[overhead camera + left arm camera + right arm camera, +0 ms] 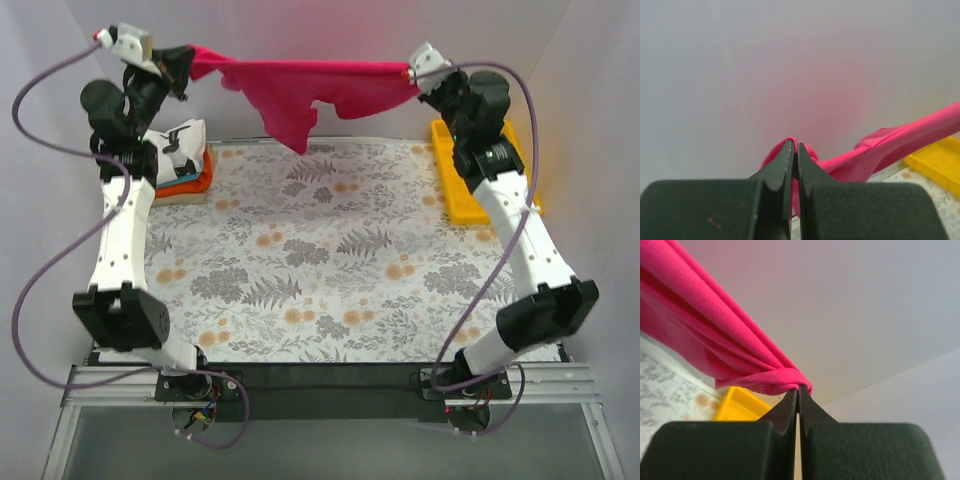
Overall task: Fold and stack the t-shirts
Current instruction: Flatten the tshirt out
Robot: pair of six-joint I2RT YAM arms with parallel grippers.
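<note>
The magenta-red t-shirt (305,92) hangs stretched in the air at the back of the table between both grippers, its loose middle drooping down. My left gripper (190,62) is shut on its left end, seen in the left wrist view (795,145) with cloth (880,150) running off to the right. My right gripper (412,73) is shut on its right end, seen in the right wrist view (799,388) with cloth (715,345) running off to the left. A stack of folded shirts lies at the back left: white black-printed (178,145) on top, light blue and orange (190,184) under it.
A yellow plastic tray (455,195) stands at the back right, partly under the right arm; it also shows in the left wrist view (937,162) and the right wrist view (740,405). A floral cloth (330,250) covers the table. White walls close in the back and sides.
</note>
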